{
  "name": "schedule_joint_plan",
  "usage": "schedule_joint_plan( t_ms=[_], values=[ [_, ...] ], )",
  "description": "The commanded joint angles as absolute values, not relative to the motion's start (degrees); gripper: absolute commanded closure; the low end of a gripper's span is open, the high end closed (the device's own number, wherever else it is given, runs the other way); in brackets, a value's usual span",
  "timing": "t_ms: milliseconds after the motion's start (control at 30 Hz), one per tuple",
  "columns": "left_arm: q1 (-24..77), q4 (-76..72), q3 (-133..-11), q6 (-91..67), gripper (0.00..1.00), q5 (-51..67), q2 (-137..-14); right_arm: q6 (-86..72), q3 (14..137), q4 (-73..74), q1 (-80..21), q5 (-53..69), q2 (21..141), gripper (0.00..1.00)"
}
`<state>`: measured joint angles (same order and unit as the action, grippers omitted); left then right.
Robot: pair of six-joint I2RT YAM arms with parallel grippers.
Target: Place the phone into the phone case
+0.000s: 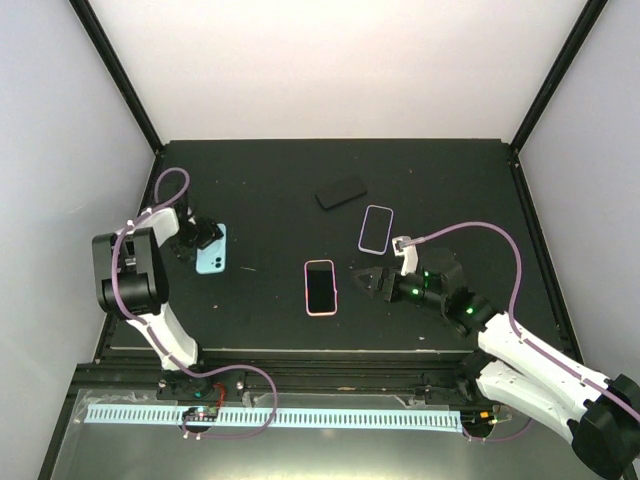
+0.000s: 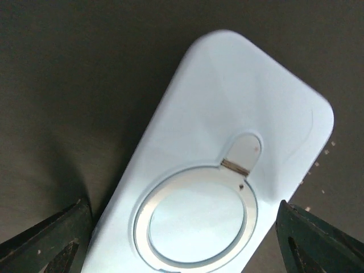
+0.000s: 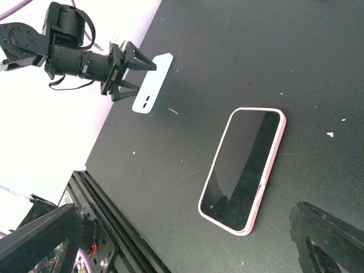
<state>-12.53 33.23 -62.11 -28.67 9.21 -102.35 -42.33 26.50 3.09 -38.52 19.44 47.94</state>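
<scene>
Resting back-up on the matte black table (image 1: 270, 180), a smooth pale-blue phone case (image 2: 227, 114) with rounded corners and a ring stand lies between the left gripper (image 1: 205, 239)'s spread fingers (image 2: 51, 242); whether they touch it is unclear; a glossy pink-rimmed phone (image 1: 320, 287) lies screen-up mid-table, just beside the right gripper (image 1: 368, 281), splayed and empty; a lilac-rimmed case (image 1: 376, 228) and a black slab (image 1: 341, 192) lie beyond.
</scene>
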Motion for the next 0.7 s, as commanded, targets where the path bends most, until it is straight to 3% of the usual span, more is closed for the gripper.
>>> schedule_joint_plan(
  t_ms=[0,367,667],
  values=[
    [-7.7,37.4,-61.3,-27.7,0.10,7.6,-104.0,-42.6,25.9,1.0,-38.3,20.2,48.2,0.00],
    [-0.3,44.2,-68.6,-24.0,0.02,-2.4,-108.2,-42.5,26.1,0.6,-38.4,20.5,49.2,0.00],
    [0.3,47.0,-71.6,-23.4,0.04,-4.4,-111.1,-42.5,26.3,1.3,-38.4,20.3,48.9,0.00]
  ],
)
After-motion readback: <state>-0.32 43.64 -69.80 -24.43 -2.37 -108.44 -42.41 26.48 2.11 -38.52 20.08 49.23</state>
